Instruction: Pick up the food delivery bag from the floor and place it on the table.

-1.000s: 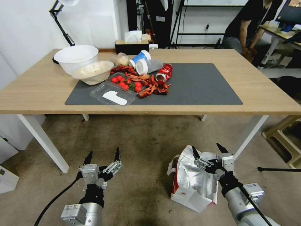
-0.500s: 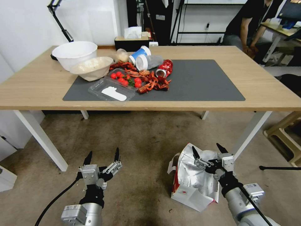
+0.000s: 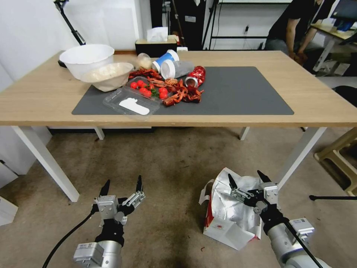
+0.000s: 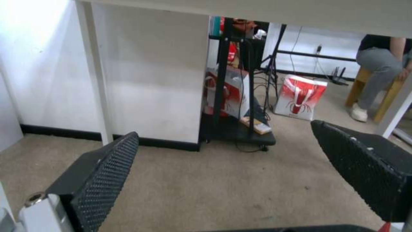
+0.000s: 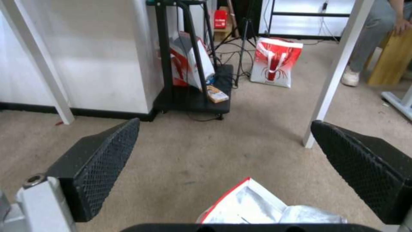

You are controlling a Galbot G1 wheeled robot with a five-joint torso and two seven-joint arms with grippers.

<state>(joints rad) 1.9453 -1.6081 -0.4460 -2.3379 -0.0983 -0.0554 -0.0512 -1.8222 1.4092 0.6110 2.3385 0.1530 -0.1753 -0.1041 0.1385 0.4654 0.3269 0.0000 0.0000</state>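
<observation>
Unmoved: crumpled foil-lined food delivery bag [image 3: 230,214]

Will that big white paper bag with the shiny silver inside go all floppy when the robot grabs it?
Probably floppy: the big white paper bag with red sides and crumpled silver foil lining already sags open on the floor. It looks light, maybe empty. The open right gripper above it might crush or tear thin paper.

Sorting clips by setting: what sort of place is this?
Likely an office or lab staged as a dining spot: a table with food leftovers, equipment stands behind, and a food delivery bag on the floor.
</observation>
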